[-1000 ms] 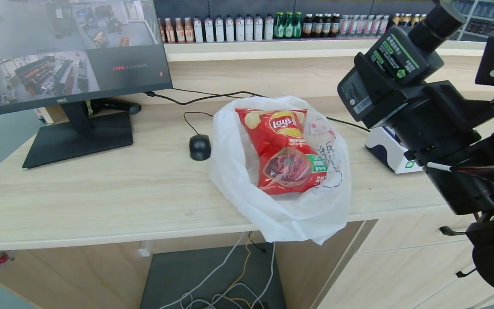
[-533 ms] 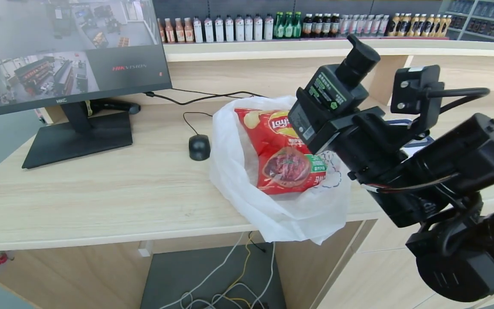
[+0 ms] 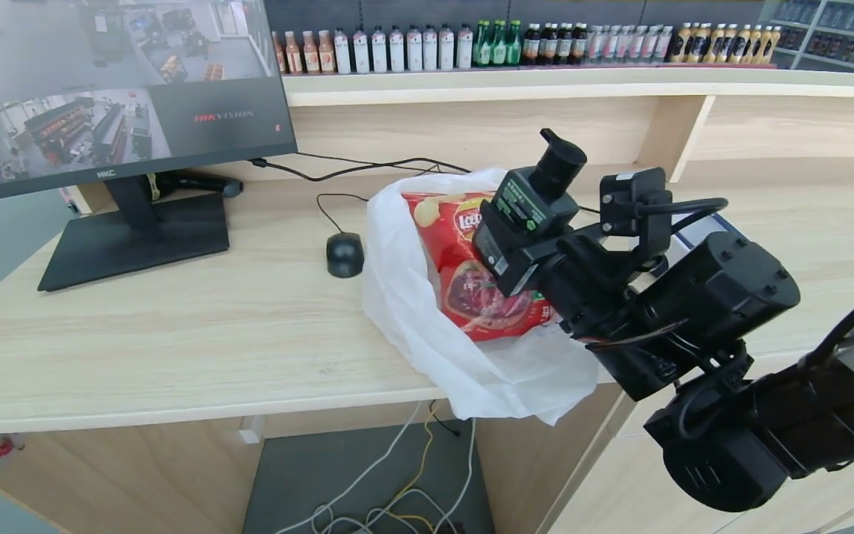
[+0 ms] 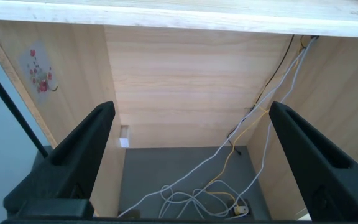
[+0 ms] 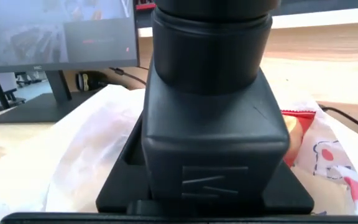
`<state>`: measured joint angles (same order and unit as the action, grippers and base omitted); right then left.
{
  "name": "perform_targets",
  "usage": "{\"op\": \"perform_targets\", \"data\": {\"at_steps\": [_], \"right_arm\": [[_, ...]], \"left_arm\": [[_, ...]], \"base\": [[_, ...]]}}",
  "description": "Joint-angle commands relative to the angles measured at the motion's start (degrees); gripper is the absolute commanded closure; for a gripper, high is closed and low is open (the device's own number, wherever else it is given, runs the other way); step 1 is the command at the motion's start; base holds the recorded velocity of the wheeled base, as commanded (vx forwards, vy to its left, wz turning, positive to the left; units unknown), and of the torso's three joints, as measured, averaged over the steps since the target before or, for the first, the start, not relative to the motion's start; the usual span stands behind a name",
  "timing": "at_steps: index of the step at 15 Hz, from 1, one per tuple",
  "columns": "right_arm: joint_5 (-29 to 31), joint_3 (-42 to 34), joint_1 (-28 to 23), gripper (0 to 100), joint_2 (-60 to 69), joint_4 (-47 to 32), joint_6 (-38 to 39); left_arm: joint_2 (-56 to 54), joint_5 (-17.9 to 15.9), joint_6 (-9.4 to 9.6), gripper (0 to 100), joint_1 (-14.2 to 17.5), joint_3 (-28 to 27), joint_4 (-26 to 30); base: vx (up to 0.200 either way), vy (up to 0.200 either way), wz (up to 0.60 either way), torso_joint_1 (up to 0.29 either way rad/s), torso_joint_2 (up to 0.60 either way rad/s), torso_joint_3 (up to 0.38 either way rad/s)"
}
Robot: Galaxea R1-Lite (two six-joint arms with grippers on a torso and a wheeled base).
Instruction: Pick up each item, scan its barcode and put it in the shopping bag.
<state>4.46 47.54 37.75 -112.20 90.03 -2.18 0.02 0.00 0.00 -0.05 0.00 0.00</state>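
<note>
**Scan step in hand, chips bag already in the shopping bag**

Left fingers (image 4: 79,162) are spread open with nothing between them, held below the worktop (image 3: 175,334) edge; cables (image 4: 197,186) are seen beyond them. Right fingers (image 3: 575,271) are closed on the scanner (image 3: 527,211), which is held just ahead of them over the shopping bag (image 3: 405,311). The chips bag (image 3: 464,289) is lying inside that bag, under the scanner, front face up. No barcode is seen. Judged next: the scanner must be aimed at the barcode, probably on the hidden side.
</note>
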Motion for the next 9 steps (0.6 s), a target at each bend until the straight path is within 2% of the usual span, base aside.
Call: {"op": "perform_targets", "data": {"at_steps": [1, 5, 9], "right_arm": [[0.02, 0.01, -0.66, 100, -2.06, -0.03, 0.07], [0.02, 0.36, -2.6, 100, -4.52, -0.03, 0.42], [0.02, 0.53, -2.6, 100, -1.7, -0.03, 0.34]], "left_arm": [[-0.02, 0.0, 0.0, 0, 0.05, 0.0, 0.0], [-0.02, 0.0, 0.0, 0, -0.04, 0.0, 0.0], [-0.02, 0.0, 0.0, 0, 0.05, 0.0, 0.0]], "base": [[0.0, 0.0, 0.0, 0.0, 0.0, 0.0], [0.0, 0.0, 0.0, 0.0, 0.0, 0.0], [0.0, 0.0, 0.0, 0.0, 0.0, 0.0]]}}
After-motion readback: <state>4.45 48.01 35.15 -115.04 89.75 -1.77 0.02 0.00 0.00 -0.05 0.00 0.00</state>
